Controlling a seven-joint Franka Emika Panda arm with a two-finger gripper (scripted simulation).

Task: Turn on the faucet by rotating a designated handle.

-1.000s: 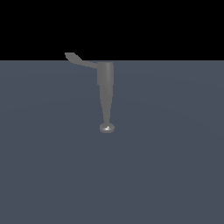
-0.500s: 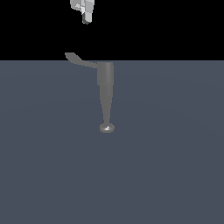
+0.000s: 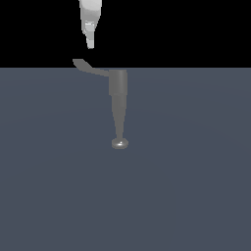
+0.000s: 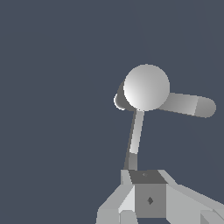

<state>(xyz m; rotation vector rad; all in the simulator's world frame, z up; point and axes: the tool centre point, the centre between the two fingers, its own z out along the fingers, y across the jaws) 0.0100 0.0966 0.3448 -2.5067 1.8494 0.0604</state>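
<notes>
From my remote seat: the small dull-grey metallic faucet (image 3: 118, 95) stands near the centre of the exterior view, its cylindrical body starting right at the line where the black upper band meets the flat slate-blue floor (image 3: 196, 186). The body narrows downward in the frame to a thin stem that ends in a shiny rounded disc (image 3: 119, 143) on the floor.

The thin grey bent lever handle (image 3: 89, 67) sticks out from the top of the body toward the exterior view's left, and its flared tip rises a little into the black band.

The white robot gripper (image 3: 90, 44) comes down from the top edge, upper left of centre. It hangs just above the handle's flared tip with a small gap, not touching. It holds nothing. How far apart the fingers stand, I cannot tell: they render as one narrow white shape here.

Wrist view: the faucet's body shows as a pale round cap (image 4: 146, 87). Two grey arms run out from it, one toward the gripper housing (image 4: 148, 199), the other sideways.
</notes>
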